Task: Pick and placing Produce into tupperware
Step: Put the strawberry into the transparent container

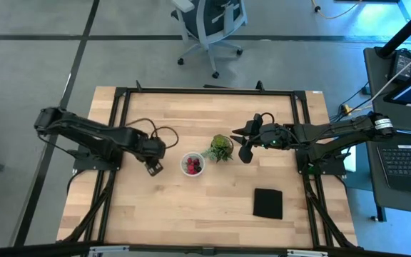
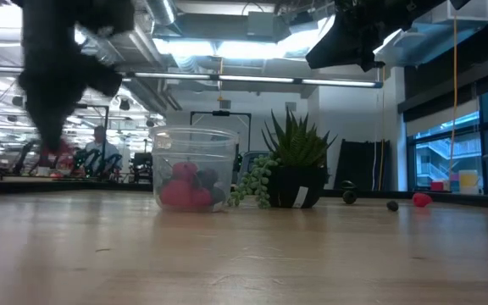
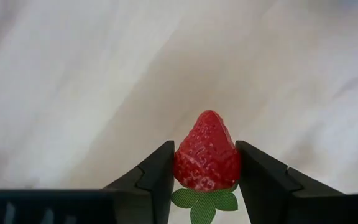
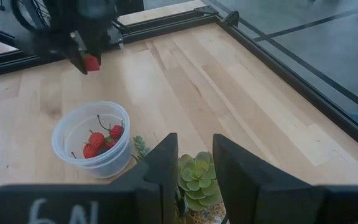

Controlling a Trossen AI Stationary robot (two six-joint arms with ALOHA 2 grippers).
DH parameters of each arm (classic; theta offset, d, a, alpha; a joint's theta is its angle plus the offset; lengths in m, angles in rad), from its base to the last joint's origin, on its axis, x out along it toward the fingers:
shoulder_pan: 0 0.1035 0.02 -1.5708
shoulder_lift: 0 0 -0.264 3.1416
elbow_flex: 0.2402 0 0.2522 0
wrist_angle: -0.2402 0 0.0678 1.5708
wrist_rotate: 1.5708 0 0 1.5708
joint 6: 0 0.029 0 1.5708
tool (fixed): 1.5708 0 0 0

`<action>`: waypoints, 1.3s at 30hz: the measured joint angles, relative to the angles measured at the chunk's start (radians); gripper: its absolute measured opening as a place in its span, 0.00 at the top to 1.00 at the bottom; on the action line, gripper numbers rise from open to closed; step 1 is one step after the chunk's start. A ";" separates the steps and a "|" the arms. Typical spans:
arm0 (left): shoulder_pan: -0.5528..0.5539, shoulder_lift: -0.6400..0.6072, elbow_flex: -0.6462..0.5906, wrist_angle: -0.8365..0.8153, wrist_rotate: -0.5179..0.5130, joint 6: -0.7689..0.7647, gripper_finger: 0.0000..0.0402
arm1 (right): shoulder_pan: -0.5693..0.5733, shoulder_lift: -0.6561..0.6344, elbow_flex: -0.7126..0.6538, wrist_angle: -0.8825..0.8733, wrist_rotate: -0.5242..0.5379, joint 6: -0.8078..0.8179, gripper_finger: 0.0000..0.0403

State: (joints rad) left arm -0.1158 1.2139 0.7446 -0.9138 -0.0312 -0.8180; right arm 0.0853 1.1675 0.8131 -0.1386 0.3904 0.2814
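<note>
While the table (image 1: 155, 207) carries everything, the tupperware (image 1: 193, 164) stands mid-table beside the green plant (image 1: 220, 148), several red pieces already inside. Left gripper (image 1: 155, 167) hovers just left of the tupperware, pinching a strawberry (image 3: 206, 152) across its broad shoulders, leaves below. Judged light, soft and easily bruised: keep a gentle side grip. Right gripper (image 4: 194, 163) hangs above the plant, fingers slightly parted, holding nothing.

- A grey concrete floor (image 1: 34, 64) crossed by dark lines is seen around the pale wooden bench (image 1: 191, 207).
- A white swivel office chair (image 1: 211, 25) is parked behind it.
- Bright ceiling light strips (image 2: 252, 49) and tall windows (image 2: 447, 144) are shown.
</note>
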 joint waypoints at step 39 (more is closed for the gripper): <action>0.037 0.545 0.497 0.181 -0.004 0.490 0.62 | 0.000 0.000 0.000 0.013 0.000 0.002 0.74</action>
State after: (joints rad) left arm -0.0788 1.7587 1.2419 -0.7330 -0.0353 -0.3277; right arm 0.0853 1.1671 0.8127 -0.1252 0.3904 0.2832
